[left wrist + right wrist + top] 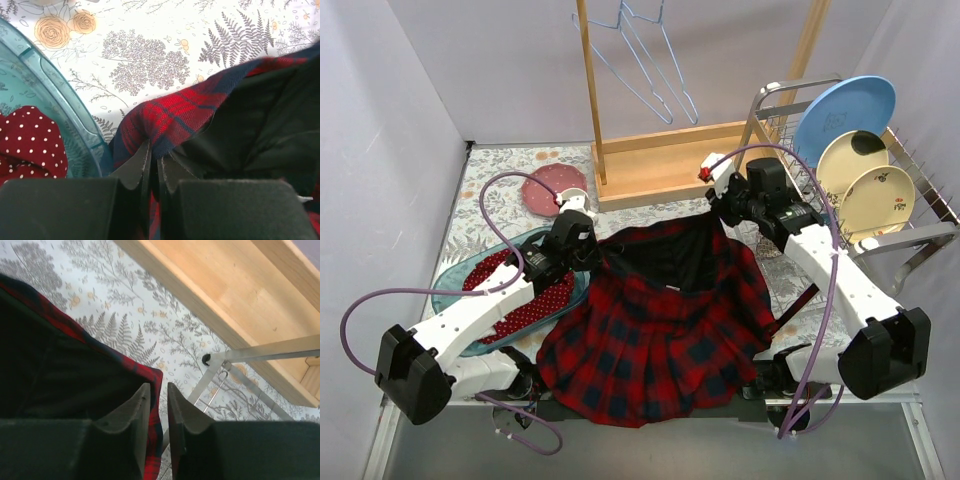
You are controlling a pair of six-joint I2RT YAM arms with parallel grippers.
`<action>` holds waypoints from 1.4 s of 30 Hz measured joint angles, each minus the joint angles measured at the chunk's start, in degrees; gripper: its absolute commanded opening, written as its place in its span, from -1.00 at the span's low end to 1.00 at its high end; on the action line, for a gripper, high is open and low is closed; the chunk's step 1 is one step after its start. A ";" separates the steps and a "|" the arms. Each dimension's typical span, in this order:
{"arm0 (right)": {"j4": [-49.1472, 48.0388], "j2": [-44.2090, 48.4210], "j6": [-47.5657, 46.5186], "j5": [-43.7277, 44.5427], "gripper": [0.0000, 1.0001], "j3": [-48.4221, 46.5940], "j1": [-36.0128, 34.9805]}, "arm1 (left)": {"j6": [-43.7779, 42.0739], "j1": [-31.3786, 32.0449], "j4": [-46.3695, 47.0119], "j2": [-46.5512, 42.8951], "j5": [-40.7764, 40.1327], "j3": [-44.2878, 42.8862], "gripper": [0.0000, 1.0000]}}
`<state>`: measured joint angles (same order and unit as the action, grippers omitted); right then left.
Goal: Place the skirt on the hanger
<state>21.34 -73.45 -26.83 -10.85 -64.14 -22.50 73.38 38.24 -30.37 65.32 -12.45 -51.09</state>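
Observation:
The red and navy plaid skirt (660,340) lies spread on the table with its black-lined waist opening facing the back. My left gripper (588,250) is shut on the waistband's left edge, where the plaid fabric (170,112) is pinched between the jaws (155,150). My right gripper (725,205) is letting go of the waistband's right corner, and the red edge (156,377) runs between its nearly closed jaws (159,390). Light blue wire hangers (645,60) hang from the wooden rack (660,165) behind the skirt.
A teal tray (455,285) with a red polka-dot cloth (530,300) sits left of the skirt, and shows in the left wrist view (55,100). A pink plate (552,188) lies at the back left. A metal dish rack (920,235) with plates stands at the right, its leg (260,352) close to my right gripper.

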 measured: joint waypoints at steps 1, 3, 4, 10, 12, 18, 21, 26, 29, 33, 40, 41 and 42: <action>0.28 -0.15 -0.11 -0.48 -0.19 -1.11 0.00 | -0.13 -0.31 0.31 0.20 0.57 0.00 -1.00; 1.77 -0.15 -0.22 -2.16 -0.10 -4.20 0.00 | -0.46 -0.63 0.92 0.24 1.68 0.00 -1.00; 2.49 -0.11 -0.28 -3.06 -0.02 -6.08 0.00 | -0.59 -0.66 1.27 0.24 2.32 0.00 -1.00; 6.03 0.13 -0.13 -8.24 0.09 -20.87 0.00 | -1.25 -0.66 2.40 0.24 5.62 0.00 -1.00; 6.16 -0.39 0.61 -9.20 0.09 -26.29 -0.02 | -1.42 -0.66 2.62 0.24 6.47 0.00 -1.00; 2.12 -11.65 8.59 -9.11 0.14 -45.42 0.39 | -1.57 -0.68 2.67 0.24 8.52 0.02 -1.00; 0.61 -23.10 14.40 -9.38 0.14 -57.57 1.57 | -1.55 -0.68 2.91 0.22 9.53 0.04 -1.00; 0.04 -33.68 20.74 -9.64 0.15 -65.66 3.56 | -1.60 -0.68 3.50 0.22 10.97 0.04 -1.00; -0.59 -37.70 23.10 -9.73 0.15 -67.98 4.02 | -1.62 -0.68 3.63 0.22 11.43 0.04 -1.00; -0.55 -39.43 25.33 -10.40 0.15 -68.83 4.00 | -1.64 -0.68 3.65 0.22 11.63 0.04 -1.00; -1.03 -39.43 26.43 -11.23 0.15 -69.29 3.93 | -1.62 -0.68 3.67 0.22 11.65 0.09 -1.00; -1.03 -39.43 26.38 -11.19 0.15 -69.29 3.87 | -1.64 -0.68 3.67 0.22 11.65 0.11 -1.00; -1.03 -39.41 26.21 -11.17 0.16 -69.26 3.78 | -1.62 -0.68 3.67 0.22 11.65 0.15 -1.00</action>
<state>20.32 -112.86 -0.62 -22.02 -133.40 -18.72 71.77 37.56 -26.70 65.54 -0.80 -50.94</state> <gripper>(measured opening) 0.577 0.026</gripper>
